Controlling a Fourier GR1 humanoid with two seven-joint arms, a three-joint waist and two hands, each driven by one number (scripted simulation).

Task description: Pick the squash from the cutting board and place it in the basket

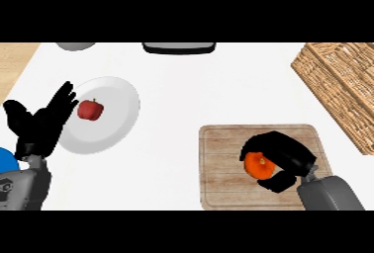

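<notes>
Squash (257,164) sits on the cutting board (223,163), orange, mostly wrapped by the right hand. Going left to right: left forearm comes up from the lower left edge, left hand (40,123) upright at the view's left side, fingers straight and spread, holding nothing, fingertips overlapping the left rim of the white plate (116,99). A red pepper (90,109) lies on that plate, left of its centre. At the top edge, a grey rounded object (76,46) and a dark tray-like item (179,47), both cut off, hard to identify. Cutting board lies right of centre. Right forearm enters from the lower right, right hand (285,153) over the board, fingers and thumb curled around the squash; whether it is lifted off the board cannot be told. Wicker basket (340,84) stands at the far right, apart from the board.
</notes>
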